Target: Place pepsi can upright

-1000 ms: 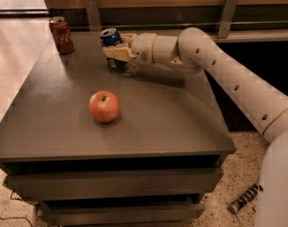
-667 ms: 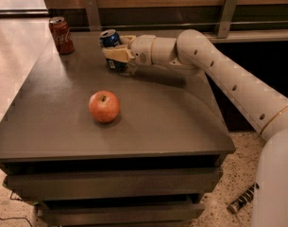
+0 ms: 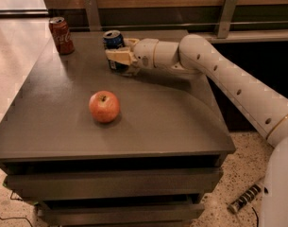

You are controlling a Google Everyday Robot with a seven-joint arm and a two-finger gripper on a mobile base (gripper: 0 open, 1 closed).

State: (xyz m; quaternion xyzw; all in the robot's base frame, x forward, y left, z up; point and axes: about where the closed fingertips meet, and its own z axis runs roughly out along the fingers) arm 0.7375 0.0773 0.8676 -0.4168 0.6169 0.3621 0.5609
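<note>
The pepsi can (image 3: 113, 40) is dark blue with a silver top and stands upright at the back of the grey table (image 3: 63, 126). My gripper (image 3: 116, 58) reaches in from the right on the white arm (image 3: 219, 74). Its cream fingers (image 3: 119, 56) wrap around the can's lower body, opening now. The can's base is hidden behind the fingers, so I cannot tell whether it rests on the table.
A red Coca-Cola can (image 3: 61, 35) stands upright at the table's back left corner. A red apple (image 3: 104, 106) sits in the middle of the table. A wooden wall with metal brackets runs behind. A dark cylindrical object (image 3: 246, 198) lies on the floor at the right.
</note>
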